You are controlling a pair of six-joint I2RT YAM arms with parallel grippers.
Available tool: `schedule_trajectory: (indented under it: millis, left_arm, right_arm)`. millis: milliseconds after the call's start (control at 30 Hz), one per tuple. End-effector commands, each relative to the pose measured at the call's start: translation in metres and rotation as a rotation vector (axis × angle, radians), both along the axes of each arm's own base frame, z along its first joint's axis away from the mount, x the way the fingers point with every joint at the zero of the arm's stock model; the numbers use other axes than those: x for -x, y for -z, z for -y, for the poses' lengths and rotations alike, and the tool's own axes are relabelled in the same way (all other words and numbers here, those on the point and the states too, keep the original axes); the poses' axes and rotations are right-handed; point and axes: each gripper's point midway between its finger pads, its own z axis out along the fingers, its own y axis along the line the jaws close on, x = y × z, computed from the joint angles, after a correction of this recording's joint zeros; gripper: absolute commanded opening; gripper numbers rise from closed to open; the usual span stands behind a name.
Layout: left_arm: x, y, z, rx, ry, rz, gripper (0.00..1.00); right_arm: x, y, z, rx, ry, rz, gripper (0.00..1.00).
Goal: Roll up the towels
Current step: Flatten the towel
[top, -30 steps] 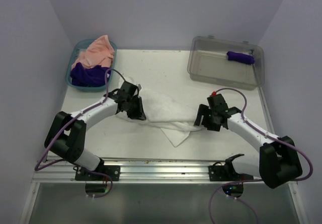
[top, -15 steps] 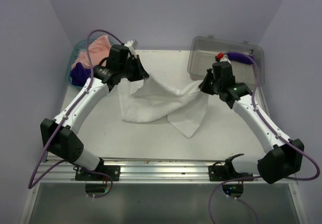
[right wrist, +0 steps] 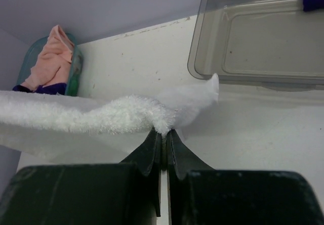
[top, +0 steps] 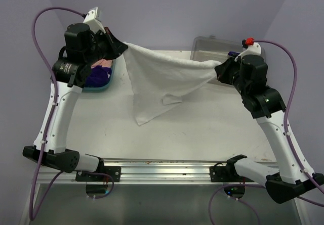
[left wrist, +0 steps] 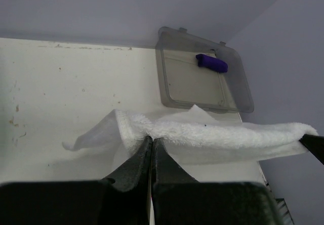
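A large white towel (top: 159, 81) hangs in the air above the table, stretched between both arms. My left gripper (top: 123, 46) is shut on its left top corner, and the pinched cloth (left wrist: 152, 131) bunches at the fingertips (left wrist: 151, 139). My right gripper (top: 218, 69) is shut on the other top corner (right wrist: 163, 126). The towel's lower part droops to a point (top: 142, 119) near the table. A peach-pink towel (right wrist: 53, 58) and a dark purple towel (top: 98, 76) lie in the teal basket (top: 109, 81). A rolled purple towel (left wrist: 211, 63) lies in the clear bin (left wrist: 202, 76).
The teal basket stands at the table's back left, partly hidden by the left arm. The clear grey bin (top: 212, 50) stands at the back right behind the right gripper. Purple cables loop off both arms. Lilac walls close the back and sides.
Both grippers closed on the white towel's corners on the table, then rose and spread apart. The towel has gone from a heap to hanging stretched in the air.
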Motion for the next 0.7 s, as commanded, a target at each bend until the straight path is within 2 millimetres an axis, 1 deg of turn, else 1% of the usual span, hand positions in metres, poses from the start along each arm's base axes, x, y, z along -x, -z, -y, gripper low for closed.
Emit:
schedule_trajectory:
  millis: [0, 67, 100, 133, 167, 200, 233, 267, 300, 333, 367, 400, 433, 467, 500, 533, 567, 600, 633, 667]
  left_arm:
    - [0.001, -0.029, -0.011, -0.022, -0.038, 0.070, 0.00]
    - [-0.001, -0.038, -0.013, -0.027, -0.049, 0.087, 0.00]
    - [0.001, -0.055, -0.014, -0.017, -0.052, 0.125, 0.00]
    - [0.000, -0.061, -0.014, -0.015, -0.053, 0.140, 0.00]
    - [-0.008, -0.060, -0.013, -0.021, -0.056, 0.137, 0.00]
    - [-0.008, -0.076, -0.013, -0.011, -0.060, 0.173, 0.00]
    - [-0.014, -0.079, -0.012, -0.008, -0.061, 0.179, 0.00]
    - [-0.030, -0.069, -0.004, -0.003, -0.039, 0.152, 0.00]
    - [-0.037, -0.073, 0.000, 0.010, -0.030, 0.162, 0.00]
    - [-0.059, -0.056, 0.009, 0.013, -0.017, 0.131, 0.00]
    - [-0.070, -0.046, 0.016, 0.018, 0.007, 0.111, 0.00]
    - [-0.083, -0.034, 0.019, 0.016, 0.001, 0.086, 0.00]
    - [-0.108, 0.001, 0.029, -0.002, 0.007, 0.015, 0.00]
    - [-0.119, 0.018, 0.034, -0.015, 0.002, -0.015, 0.00]
    - [-0.129, 0.029, 0.040, -0.025, 0.009, -0.032, 0.00]
    - [-0.136, 0.049, 0.045, -0.045, 0.014, -0.074, 0.00]
    - [-0.153, 0.089, 0.056, -0.078, 0.026, -0.144, 0.34]
    - [-0.159, 0.098, 0.063, -0.089, 0.038, -0.156, 0.57]
    - [-0.160, 0.117, 0.068, -0.107, 0.049, -0.204, 0.74]
    - [-0.164, 0.139, 0.073, -0.123, 0.065, -0.245, 0.93]
  right_arm:
    - [0.019, -0.016, 0.004, 0.026, -0.040, 0.036, 0.00]
    - [0.029, -0.020, -0.004, 0.010, -0.100, 0.041, 0.00]
    - [0.035, -0.027, -0.006, -0.002, -0.119, 0.059, 0.00]
    - [0.039, -0.031, -0.008, -0.011, -0.134, 0.068, 0.00]
    - [0.044, -0.036, -0.012, -0.031, -0.157, 0.078, 0.00]
    - [0.050, -0.042, -0.012, -0.044, -0.164, 0.095, 0.00]
    - [0.052, -0.044, -0.013, -0.053, -0.172, 0.098, 0.00]
    - [0.054, -0.040, -0.015, -0.074, -0.175, 0.086, 0.00]
    - [0.056, -0.038, -0.014, -0.081, -0.168, 0.082, 0.00]
    - [0.060, -0.035, -0.012, -0.087, -0.160, 0.079, 0.00]
    - [0.057, -0.013, -0.007, -0.079, -0.121, 0.032, 0.00]
    - [0.058, -0.002, -0.005, -0.074, -0.106, 0.011, 0.00]
    - [0.062, 0.011, 0.001, -0.063, -0.079, -0.021, 0.00]
    - [0.062, 0.043, 0.005, -0.046, -0.050, -0.092, 0.00]
    - [0.062, 0.060, 0.012, -0.031, -0.009, -0.121, 0.00]
    - [0.067, 0.081, 0.018, -0.014, 0.019, -0.173, 0.00]
    - [0.072, 0.119, 0.023, 0.001, 0.050, -0.254, 0.00]
    - [0.076, 0.141, 0.027, 0.018, 0.072, -0.297, 0.00]
    - [0.081, 0.162, 0.031, 0.038, 0.091, -0.353, 0.09]
    - [0.089, 0.196, 0.034, 0.059, 0.111, -0.442, 0.17]
